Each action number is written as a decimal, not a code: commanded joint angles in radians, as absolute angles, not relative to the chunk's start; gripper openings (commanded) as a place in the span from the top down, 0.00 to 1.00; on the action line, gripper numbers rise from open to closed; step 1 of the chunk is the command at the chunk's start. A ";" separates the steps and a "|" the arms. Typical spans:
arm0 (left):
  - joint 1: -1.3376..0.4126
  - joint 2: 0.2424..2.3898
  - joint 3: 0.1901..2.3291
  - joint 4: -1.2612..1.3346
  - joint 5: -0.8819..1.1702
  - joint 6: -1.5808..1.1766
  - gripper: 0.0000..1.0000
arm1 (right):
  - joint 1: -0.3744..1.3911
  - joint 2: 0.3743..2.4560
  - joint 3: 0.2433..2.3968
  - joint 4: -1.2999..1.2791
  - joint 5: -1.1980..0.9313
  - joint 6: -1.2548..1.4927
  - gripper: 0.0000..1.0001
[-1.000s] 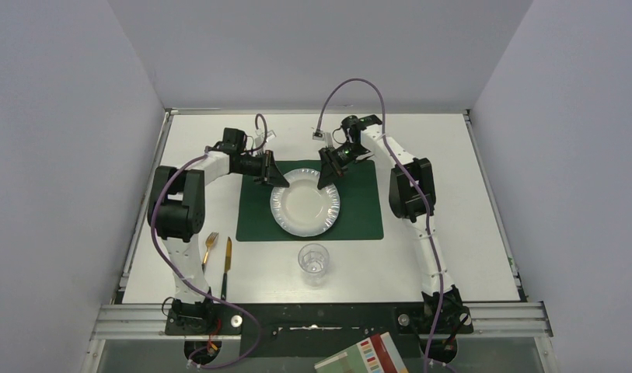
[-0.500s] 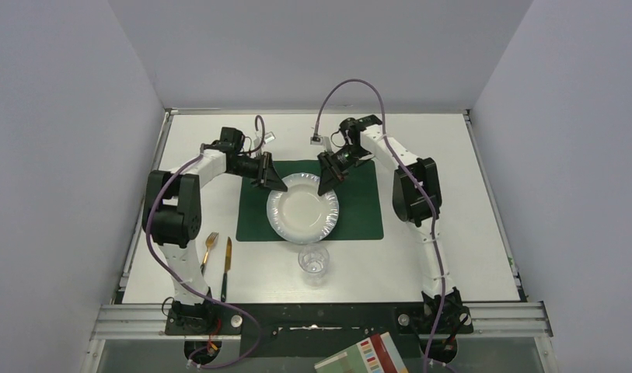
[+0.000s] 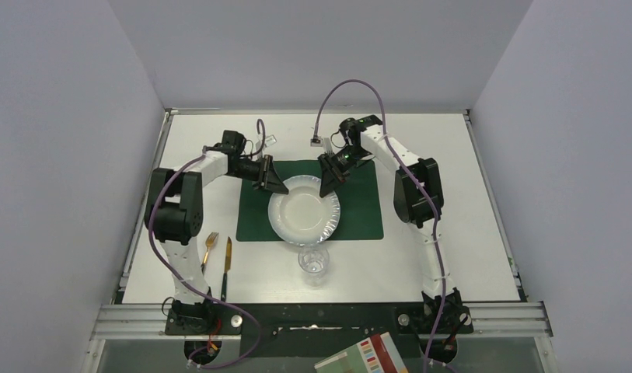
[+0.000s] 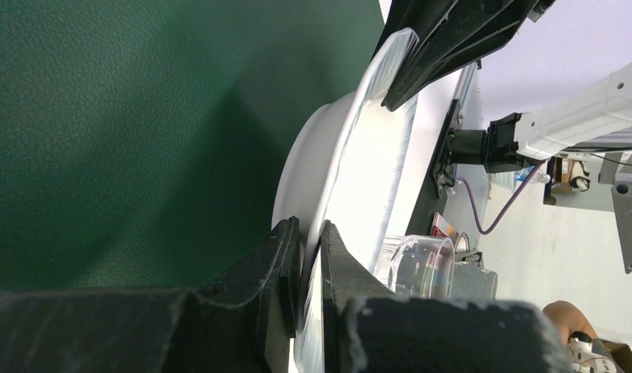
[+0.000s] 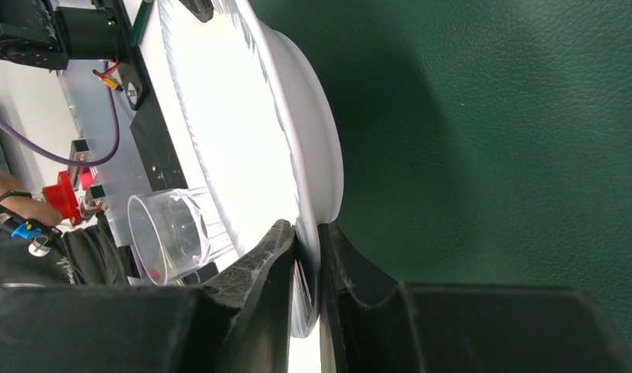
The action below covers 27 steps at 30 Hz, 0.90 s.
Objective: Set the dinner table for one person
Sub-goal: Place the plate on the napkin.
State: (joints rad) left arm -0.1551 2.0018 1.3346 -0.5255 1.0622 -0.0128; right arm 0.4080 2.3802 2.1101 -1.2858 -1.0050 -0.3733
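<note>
A white paper plate (image 3: 303,210) sits over the dark green placemat (image 3: 367,210) on the white dinner table (image 3: 452,233), held by both grippers. My left gripper (image 3: 272,183) is shut on the plate's far left rim and my right gripper (image 3: 326,183) on its far right rim. In the left wrist view the jaws (image 4: 312,241) pinch the thin rim of the plate (image 4: 359,179). The right wrist view shows the same grip (image 5: 306,241) on the plate (image 5: 242,132). I cannot tell whether the plate's base touches the mat (image 5: 491,116).
A clear plastic cup (image 3: 313,260) stands upright just beyond the plate's near edge, off the mat. A golden fork (image 3: 210,245) and knife (image 3: 227,264) lie side by side on the table left of the mat. The arms' bases line the near edge.
Both grippers have carried the plate a little toward the near edge of the mat, closer to the cup. Both grips are unchanged.
</note>
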 commanded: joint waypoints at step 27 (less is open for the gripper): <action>-0.086 2.128 1.376 -0.538 0.837 0.005 1.00 | 0.317 2.385 2.173 -1.433 -0.913 -0.391 1.00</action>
State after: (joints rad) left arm -0.1551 2.0846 1.3525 -0.4866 1.0870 -0.0143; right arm 0.4004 2.4199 2.1197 -1.2800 -0.9840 -0.3779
